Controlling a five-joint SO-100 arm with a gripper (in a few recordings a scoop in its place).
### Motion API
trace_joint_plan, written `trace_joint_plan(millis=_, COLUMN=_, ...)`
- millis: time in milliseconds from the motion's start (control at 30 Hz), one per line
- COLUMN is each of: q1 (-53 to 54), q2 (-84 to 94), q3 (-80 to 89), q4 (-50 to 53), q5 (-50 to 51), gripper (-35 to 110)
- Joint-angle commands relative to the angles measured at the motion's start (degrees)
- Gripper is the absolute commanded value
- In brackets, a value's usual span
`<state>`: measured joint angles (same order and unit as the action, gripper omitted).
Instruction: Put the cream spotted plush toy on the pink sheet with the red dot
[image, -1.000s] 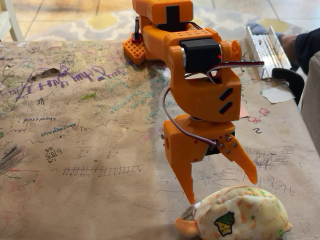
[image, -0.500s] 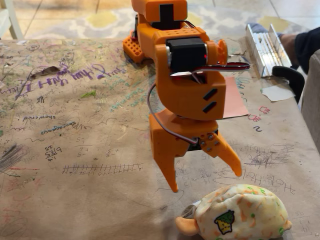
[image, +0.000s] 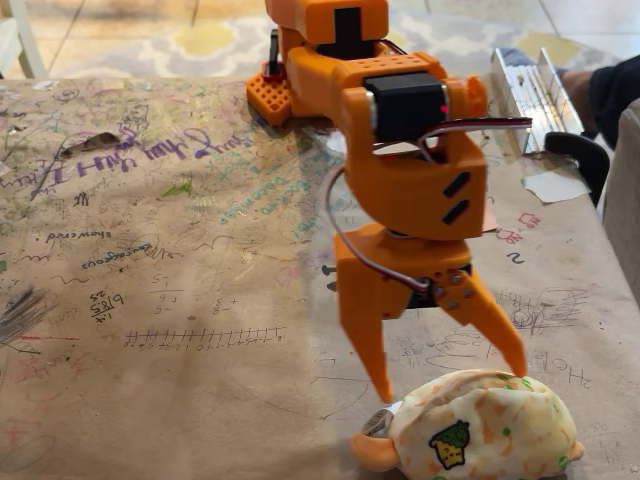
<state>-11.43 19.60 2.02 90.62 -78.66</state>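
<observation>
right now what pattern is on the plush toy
Cream with orange and green spots, seen in the fixed view on the plush toy.

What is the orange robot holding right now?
Nothing. The gripper is open, its fingers spread just above the cream spotted plush toy, which lies on the table.

scribbled table cover, "25" legible
</observation>
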Motion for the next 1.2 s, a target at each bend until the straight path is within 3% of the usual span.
trace_joint_plan(millis=0, q1=-0.2, q2=2.5, q3=-16.9, q4=-1.0, q5=-1.1, gripper=39)
trace_joint_plan(millis=167, q1=3.8, q2=-1.1, q3=-16.9, q4=-6.6, q5=-6.4, gripper=37)
trace_joint_plan(millis=333, q1=4.0, q2=-2.1, q3=-16.9, q4=-5.8, q5=-5.6, gripper=32)
trace_joint_plan(millis=400, q1=3.9, q2=-2.2, q3=-16.9, q4=-5.7, q5=-5.9, gripper=22)
trace_joint_plan(millis=467, q1=4.0, q2=-2.4, q3=-16.9, q4=-6.5, q5=-5.1, gripper=0)
trace_joint_plan(millis=833, q1=4.5, q2=-2.6, q3=-16.9, q4=-8.8, q5=1.8, gripper=0)
trace_joint_plan(millis=1000, q1=4.0, q2=2.1, q3=-16.9, q4=-12.7, q5=13.3, gripper=0)
trace_joint_plan(millis=1167, q1=4.0, q2=13.1, q3=-17.0, q4=-9.6, q5=18.3, gripper=0)
